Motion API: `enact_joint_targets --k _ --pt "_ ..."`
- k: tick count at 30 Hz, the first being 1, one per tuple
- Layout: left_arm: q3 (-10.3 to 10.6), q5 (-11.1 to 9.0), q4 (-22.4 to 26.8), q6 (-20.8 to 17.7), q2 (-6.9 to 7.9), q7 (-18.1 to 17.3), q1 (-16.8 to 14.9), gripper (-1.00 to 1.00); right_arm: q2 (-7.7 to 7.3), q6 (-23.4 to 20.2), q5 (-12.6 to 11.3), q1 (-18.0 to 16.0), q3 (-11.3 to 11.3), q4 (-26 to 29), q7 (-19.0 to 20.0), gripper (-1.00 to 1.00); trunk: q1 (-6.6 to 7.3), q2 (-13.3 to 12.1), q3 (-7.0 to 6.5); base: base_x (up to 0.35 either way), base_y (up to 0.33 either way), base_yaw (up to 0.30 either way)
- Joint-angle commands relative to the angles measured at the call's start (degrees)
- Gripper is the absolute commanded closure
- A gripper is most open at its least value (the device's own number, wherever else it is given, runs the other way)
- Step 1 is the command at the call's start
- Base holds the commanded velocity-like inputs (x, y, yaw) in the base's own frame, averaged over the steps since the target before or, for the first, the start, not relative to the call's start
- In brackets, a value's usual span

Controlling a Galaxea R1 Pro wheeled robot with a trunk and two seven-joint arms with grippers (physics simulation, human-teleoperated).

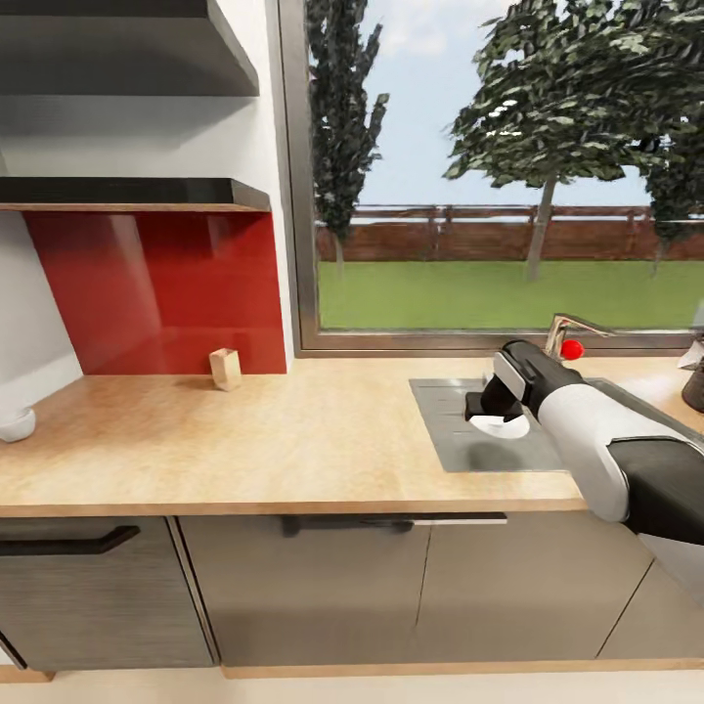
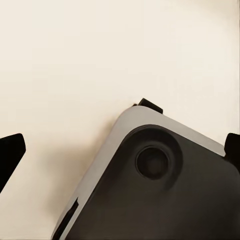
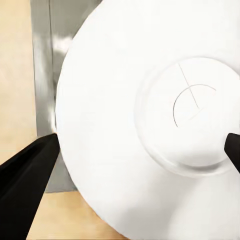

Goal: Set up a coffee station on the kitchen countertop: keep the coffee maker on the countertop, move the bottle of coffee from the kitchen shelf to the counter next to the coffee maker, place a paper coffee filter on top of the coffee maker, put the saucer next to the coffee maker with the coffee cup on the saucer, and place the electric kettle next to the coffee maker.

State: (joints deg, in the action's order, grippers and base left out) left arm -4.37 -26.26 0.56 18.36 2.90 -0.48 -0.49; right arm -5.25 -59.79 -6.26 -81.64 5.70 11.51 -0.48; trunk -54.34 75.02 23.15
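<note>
White saucer [image 3: 125, 150], one, sits between the right gripper's [image 1: 494, 409] fingers.

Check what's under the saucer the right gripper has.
Under the saucer, the grey sink shows past its rim, with wooden countertop alongside. The right gripper holds it over the drainboard. Whatever lies directly below the disc is covered.
</note>
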Motion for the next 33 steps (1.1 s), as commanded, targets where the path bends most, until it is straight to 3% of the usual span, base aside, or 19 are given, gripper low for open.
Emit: enact_joint_targets --k 1,6,33 --pt "-0.44 0.26 -0.04 0.19 0.0 -0.05 -0.04 -1.0 -0.14 -0.21 -0.64 -0.01 0.47 0.06 -0.05 1.0 0.0 0.03 0.06 0.0 -0.326 0.0" --pt "-0.44 0.33 -0.04 0.18 -0.09 -0.05 -0.04 -1.0 -0.67 0.88 -0.45 -0.01 0.47 -2.39 0.1 1.0 0.0 0.03 0.06 0.0 -0.326 0.0" --pt "-0.45 0.5 -0.04 0.09 -0.15 -0.05 -0.04 -1.0 -0.43 2.33 -0.56 -0.01 0.45 -2.72 0.57 1.0 0.0 0.03 0.06 0.0 -0.326 0.0"
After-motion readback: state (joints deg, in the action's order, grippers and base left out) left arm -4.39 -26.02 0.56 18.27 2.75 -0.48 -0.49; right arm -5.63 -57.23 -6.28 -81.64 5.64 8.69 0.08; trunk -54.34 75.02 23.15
